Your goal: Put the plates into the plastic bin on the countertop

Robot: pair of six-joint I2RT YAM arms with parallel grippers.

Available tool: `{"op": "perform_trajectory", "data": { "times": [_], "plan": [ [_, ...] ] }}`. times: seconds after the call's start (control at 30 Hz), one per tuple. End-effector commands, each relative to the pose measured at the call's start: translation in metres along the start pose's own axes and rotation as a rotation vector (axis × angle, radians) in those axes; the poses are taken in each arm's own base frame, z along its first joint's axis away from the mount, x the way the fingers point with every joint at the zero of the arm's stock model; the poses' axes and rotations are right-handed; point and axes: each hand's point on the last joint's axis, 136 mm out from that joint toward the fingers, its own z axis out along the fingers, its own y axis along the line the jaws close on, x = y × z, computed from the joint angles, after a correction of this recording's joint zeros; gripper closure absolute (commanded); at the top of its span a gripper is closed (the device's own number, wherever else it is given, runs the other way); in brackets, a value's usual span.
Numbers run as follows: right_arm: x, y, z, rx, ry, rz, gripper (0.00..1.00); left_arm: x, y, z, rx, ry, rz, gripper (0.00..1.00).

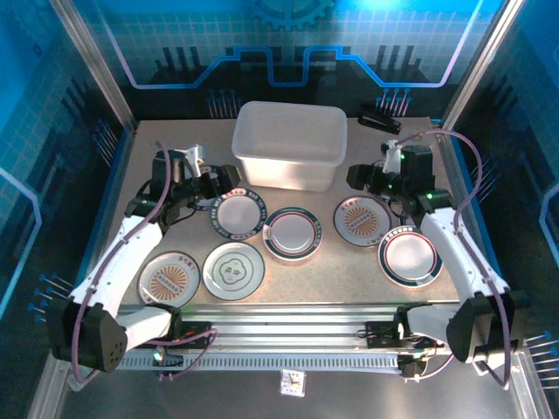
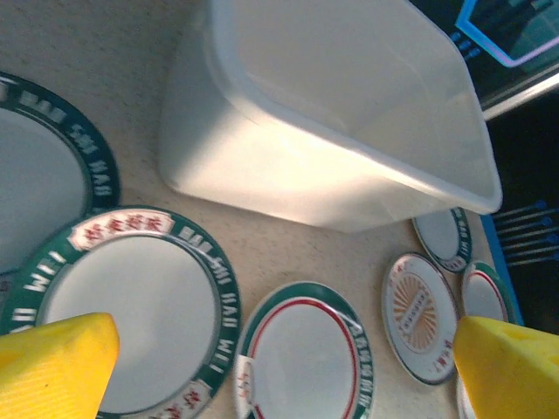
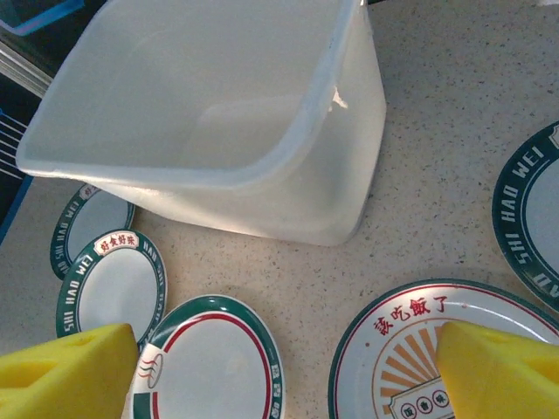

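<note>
The white translucent plastic bin [image 1: 288, 144] stands at the back middle of the beige countertop [image 1: 325, 278]. In front of it lie several plates: a green-rimmed one [image 1: 239, 214], a red-ringed one [image 1: 290, 233], an orange sunburst one [image 1: 362, 220], another red-ringed one [image 1: 409, 256], a second sunburst one [image 1: 172, 278] and a pale green flower one [image 1: 233, 268]. My left gripper [image 1: 212, 186] hovers open over the green-rimmed plate [image 2: 122, 319], beside the bin [image 2: 332, 113]. My right gripper [image 1: 361, 178] is open above the sunburst plate [image 3: 419, 358], with the bin [image 3: 218, 113] just ahead.
A black object [image 1: 380, 118] lies at the back right beside the bin. Blue walls and a metal frame close in the counter on three sides. Another green-rimmed plate [image 2: 35, 175] lies partly under the one below my left gripper.
</note>
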Motion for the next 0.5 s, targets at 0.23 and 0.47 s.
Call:
{"op": "perform_trajectory", "data": {
  "times": [0.23, 0.47],
  "plan": [
    [-0.055, 0.020, 0.046, -0.046, 0.064, 0.019, 0.10, 0.017, -0.024, 0.026, -0.002, 0.097, -0.011, 0.01],
    [-0.062, 0.022, 0.081, 0.002, 0.121, -0.014, 0.11, 0.026, -0.029, 0.042, -0.022, 0.133, 0.017, 0.01]
  ]
}}
